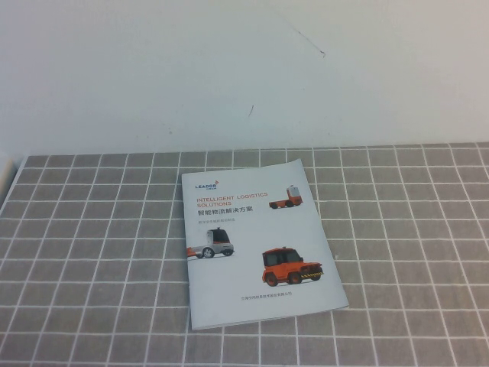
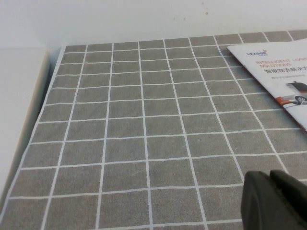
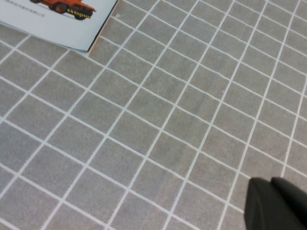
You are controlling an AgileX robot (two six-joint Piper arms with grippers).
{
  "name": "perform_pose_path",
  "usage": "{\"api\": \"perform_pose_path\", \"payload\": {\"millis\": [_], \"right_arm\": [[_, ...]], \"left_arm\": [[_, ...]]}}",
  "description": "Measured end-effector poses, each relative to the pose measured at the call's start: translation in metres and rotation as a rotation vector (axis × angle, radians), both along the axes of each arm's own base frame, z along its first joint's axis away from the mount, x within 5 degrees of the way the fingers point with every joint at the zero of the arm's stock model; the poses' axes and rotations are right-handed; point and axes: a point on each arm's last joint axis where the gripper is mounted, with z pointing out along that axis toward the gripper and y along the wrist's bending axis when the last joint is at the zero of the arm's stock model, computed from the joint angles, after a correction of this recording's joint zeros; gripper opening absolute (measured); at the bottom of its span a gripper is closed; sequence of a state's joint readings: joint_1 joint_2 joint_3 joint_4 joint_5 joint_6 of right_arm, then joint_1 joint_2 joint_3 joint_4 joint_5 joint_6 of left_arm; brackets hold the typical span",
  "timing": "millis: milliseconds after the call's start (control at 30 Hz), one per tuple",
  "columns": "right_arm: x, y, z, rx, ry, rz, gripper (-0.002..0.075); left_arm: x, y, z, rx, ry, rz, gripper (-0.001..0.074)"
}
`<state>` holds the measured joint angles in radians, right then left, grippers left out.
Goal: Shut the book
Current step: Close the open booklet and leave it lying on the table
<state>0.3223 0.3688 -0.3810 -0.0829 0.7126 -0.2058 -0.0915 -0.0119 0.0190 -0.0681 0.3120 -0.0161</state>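
- The book (image 1: 260,245) lies flat on the grey checked cloth (image 1: 92,267), around the middle of the table and slightly to the right. Its printed cover faces up and no inner page shows. By the look of it, it is already closed.
- Its long axis runs far to near, and the near end leans a little to the right. The title block sits at the far end and the orange truck picture at the near end, so the cover reads upright from the robot's side.
- The spine is probably the left long edge, which would make the right long edge the free one. The pictures do not settle this.
- The left gripper (image 2: 273,201) hangs low over bare cloth to the left of the book (image 2: 283,72) and well apart from it. Only a dark part of it shows, so I cannot tell whether it is open or closed.
- The right gripper (image 3: 276,203) hangs over bare cloth to the right of the book's near right corner (image 3: 57,14), also well apart. Its state cannot be told either.
- Neither arm shows in the high view.
- To finish well, I judge that little is left: check that the cover lies flat.
- If the cover lifts, press straight down near the free edge rather than pushing sideways, since a thin brochure slides easily on cloth.
- Keep both arms clear of the corners so that nothing catches and reopens the cover.
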Motion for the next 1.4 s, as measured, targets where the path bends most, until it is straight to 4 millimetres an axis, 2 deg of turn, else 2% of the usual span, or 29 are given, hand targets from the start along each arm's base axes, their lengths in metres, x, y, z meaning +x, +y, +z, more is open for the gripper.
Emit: {"api": "perform_pose_path", "payload": {"millis": [300, 867, 1033, 1133, 1267, 1400], "right_arm": [[0.000, 0.000, 0.000, 0.001, 0.001, 0.000, -0.0002], [0.000, 0.000, 0.000, 0.001, 0.001, 0.000, -0.0002], [-0.009, -0.005, 0.004, 0.020, -0.070, -0.027, -0.0002], [-0.018, -0.011, 0.006, 0.077, -0.155, -0.131, -0.0002], [-0.023, -0.013, -0.010, 0.172, -0.247, -0.246, -0.0002], [-0.020, -0.016, -0.046, 0.198, -0.298, -0.333, -0.0002]], "left_arm": [[0.000, 0.000, 0.000, -0.058, 0.011, 0.017, -0.0004], [0.000, 0.000, 0.000, -0.057, 0.012, 0.017, -0.0003], [0.000, 0.000, 0.000, -0.057, 0.012, 0.017, -0.0003], [0.000, 0.000, 0.000, -0.057, 0.012, 0.017, -0.0003], [0.000, 0.000, 0.000, -0.057, 0.012, 0.017, -0.0003], [0.000, 0.000, 0.000, -0.057, 0.012, 0.017, -0.0003]]}}
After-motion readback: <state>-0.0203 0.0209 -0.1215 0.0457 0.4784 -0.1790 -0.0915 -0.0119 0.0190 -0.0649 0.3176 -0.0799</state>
